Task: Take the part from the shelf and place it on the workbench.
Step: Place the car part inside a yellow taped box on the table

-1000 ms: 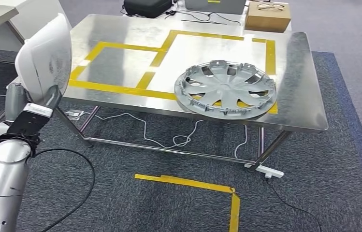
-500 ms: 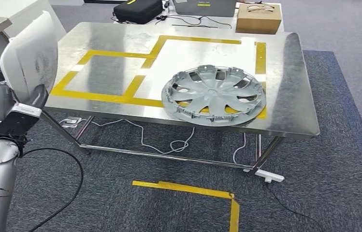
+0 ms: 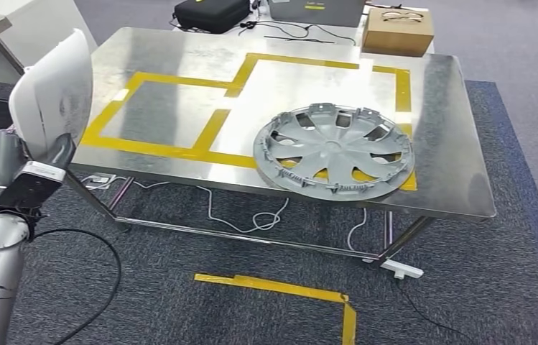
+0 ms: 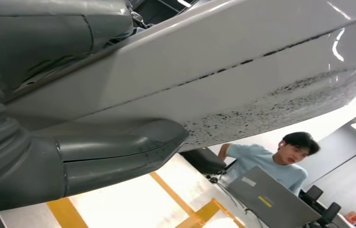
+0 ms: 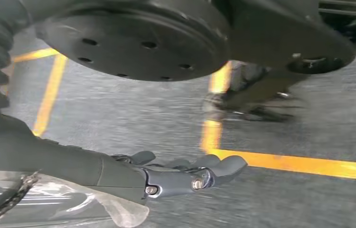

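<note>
Left hand (image 3: 36,162) raised beside near-left corner of steel workbench with yellow tape outlines (image 3: 179,54), thumb and fingers clamping curved white panel part (image 3: 54,97), held upright off bench. Fingers mostly hidden behind panel. Right hand (image 5: 185,173) hangs over carpet, fingers loosely extended, empty. Grey hubcap (image 3: 334,149) on bench. Camera has shifted since earlier; grip unchanged.

Bare steel across the left half of the workbench (image 3: 165,115), inside the yellow tape outlines (image 3: 151,147). Right half taken by a grey hubcap (image 3: 334,149) lying flat near the front edge. Far edge crowded by a cardboard box (image 3: 397,31) and black case (image 3: 210,12).
</note>
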Available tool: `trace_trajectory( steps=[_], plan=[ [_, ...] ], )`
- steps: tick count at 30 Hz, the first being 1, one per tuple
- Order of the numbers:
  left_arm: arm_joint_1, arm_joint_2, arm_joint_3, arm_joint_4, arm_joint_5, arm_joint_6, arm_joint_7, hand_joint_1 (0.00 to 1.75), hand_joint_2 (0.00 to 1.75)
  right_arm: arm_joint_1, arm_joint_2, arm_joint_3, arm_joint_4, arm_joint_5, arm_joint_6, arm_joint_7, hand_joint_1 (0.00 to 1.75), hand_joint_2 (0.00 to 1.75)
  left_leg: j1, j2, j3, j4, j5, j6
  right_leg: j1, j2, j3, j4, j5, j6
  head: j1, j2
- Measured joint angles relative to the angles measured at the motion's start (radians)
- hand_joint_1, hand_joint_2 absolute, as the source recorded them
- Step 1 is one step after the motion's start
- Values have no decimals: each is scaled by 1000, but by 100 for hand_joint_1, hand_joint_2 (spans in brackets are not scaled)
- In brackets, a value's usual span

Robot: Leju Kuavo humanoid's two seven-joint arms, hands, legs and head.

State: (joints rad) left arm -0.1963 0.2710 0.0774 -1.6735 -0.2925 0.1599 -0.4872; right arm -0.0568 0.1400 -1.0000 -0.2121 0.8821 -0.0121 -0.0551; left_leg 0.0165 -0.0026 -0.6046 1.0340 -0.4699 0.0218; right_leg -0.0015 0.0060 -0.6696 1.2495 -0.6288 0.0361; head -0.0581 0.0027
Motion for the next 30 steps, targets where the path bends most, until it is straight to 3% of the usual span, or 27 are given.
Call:
trace_trajectory(
  steps=[1, 2, 3, 5, 7, 10, 12, 13, 15, 16, 17, 18, 20, 22, 27, 28, 30],
  plan=[
    [4, -2, 0, 0, 0, 0, 0, 175, 175, -2, 0, 0, 0, 0, 1, 0, 0, 175, -1, 0, 5, 0, -4, 2, 1, 0, -30, 40, 1, -1, 0, 0],
    [8, -3, -1, 0, 0, 0, -1, 175, 175, -3, 0, 0, 0, 1, 2, 0, 0, 175, -3, 0, 11, 0, -9, 2, 3, 0, -41, 44, 21, -4, 0, 0],
    [10, -5, -1, 0, 0, 0, -1, 175, 175, -5, 0, 0, 0, 2, 3, 1, 0, 175, -4, 0, 20, 0, -15, 3, 4, 0, -32, 10, 60, -8, 0, 0],
    [11, -7, -2, 0, 0, 0, -2, 175, 175, -5, 0, 0, 0, 5, 1, 2, 0, 175, -6, -2, 38, -1, -26, 0, 7, 0, 17, -112, 139, -20, 0, 0],
    [11, -9, -2, -1, 0, 0, -3, 175, 175, -5, 0, 0, 0, 7, -1, 3, 0, 175, -9, -4, 44, -1, -34, -7, 10, 0, 63, -201, 155, -29, 0, 0],
    [12, -13, -2, -2, 0, -1, -4, 175, 175, -2, 0, 0, 0, 9, 0, 3, 0, 175, -9, -3, 43, -4, -38, -22, 8, 4, 81, -229, 139, -38, -2, 0],
    [11, -13, -3, -3, 0, -1, -5, 175, 175, -1, 1, 0, 0, 10, 0, 3, 0, 175, -8, -2, 33, 25, -55, -32, 2, 4, 92, -238, 138, -47, -5, 0],
    [10, -13, -4, -3, 0, 0, -5, 175, 175, -1, 1, 0, 0, 10, 0, 3, 0, 175, -7, -2, 14, 67, -74, -37, -1, 4, 100, -242, 137, -51, -7, 0],
    [12, -14, -4, -3, 0, 0, -5, 175, 175, -1, 1, 0, 0, 10, 0, 3, 0, 175, -5, -2, -54, 196, -121, -44, 0, 3, 111, -243, 129, -57, -9, 0],
    [14, -14, -5, -3, 0, 0, -5, 175, 175, 0, 1, 0, 0, 10, 1, 3, 0, 175, -4, -1, -87, 249, -132, -47, 0, 3, 116, -243, 124, -58, -9, 0],
    [16, -15, -5, -3, 0, 0, -5, 175, 175, 1, 1, 0, 0, 10, 1, 3, 0, 175, -3, -1, -108, 274, -126, -48, 0, 3, 123, -243, 119, -57, -9, 0],
    [17, -15, -5, -3, 0, 0, -5, 175, 175, 2, 2, 0, 0, 10, 1, 4, 0, 175, -3, -1, -110, 259, -98, -48, 0, 4, 130, -243, 113, -56, -10, 0],
    [17, -15, -5, -3, 0, 0, -5, 175, 175, 4, 2, 0, 0, 10, 1, 4, 0, 175, -3, -1, -69, 142, -12, -45, 0, 5, 148, -243, 100, -52, -9, 0],
    [16, -16, -6, -3, 0, -1, -5, 175, 175, 2, 2, 0, 0, 10, 2, 4, 0, 175, -7, -1, -26, 39, 27, -37, 3, 6, 155, -243, 87, -42, -9, 0],
    [17, -21, -6, -3, 0, 0, -5, 175, 175, -1, 2, 0, 0, 11, 0, 9, 0, 175, -4, -2, -2, -1, 5, -9, 6, 1, 147, -230, 63, -13, -3, 0],
    [17, -22, -6, -3, 0, 0, -6, 175, 175, -3, 2, 0, 0, 11, 0, 11, 0, 175, -2, -2, 4, -4, 3, -3, 5, 1, 129, -193, 44, -8, -2, 0],
    [21, -24, -7, -3, 0, 1, -6, 175, 175, -3, 2, 0, 0, 11, -2, 12, 0, 175, -2, 0, 10, -5, -3, 4, 3, 0, 49, -63, -3, -3, 0, 0]
  ],
)
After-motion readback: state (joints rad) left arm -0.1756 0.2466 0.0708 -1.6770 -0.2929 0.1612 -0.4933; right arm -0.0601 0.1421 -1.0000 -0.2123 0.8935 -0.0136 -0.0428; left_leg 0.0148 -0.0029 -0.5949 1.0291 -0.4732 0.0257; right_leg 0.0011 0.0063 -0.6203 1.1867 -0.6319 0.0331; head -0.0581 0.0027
